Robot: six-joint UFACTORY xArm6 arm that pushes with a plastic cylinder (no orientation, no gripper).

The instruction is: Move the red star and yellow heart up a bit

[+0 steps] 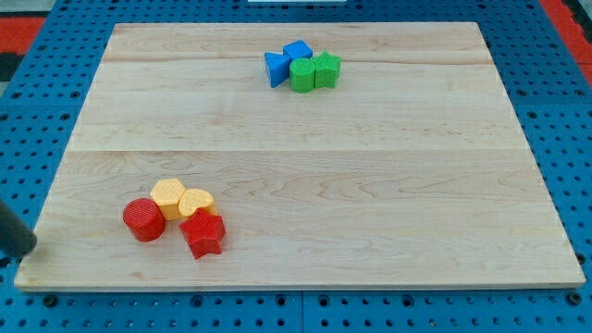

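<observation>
Not started, as far as I can judge. My tip (28, 252), a bare rod holding nothing, sits at the board's lower-left edge. Star (203, 233) and heart (195, 203) are well to its right, touching, clustered with the red cylinder (143, 219) and yellow block (167, 195). Both need pushing up.

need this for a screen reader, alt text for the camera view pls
A wooden board holds two block clusters: red star, yellow heart, red cylinder and another yellow block at lower left; two blue and two green blocks at top. My tip sits at the left edge.
</observation>
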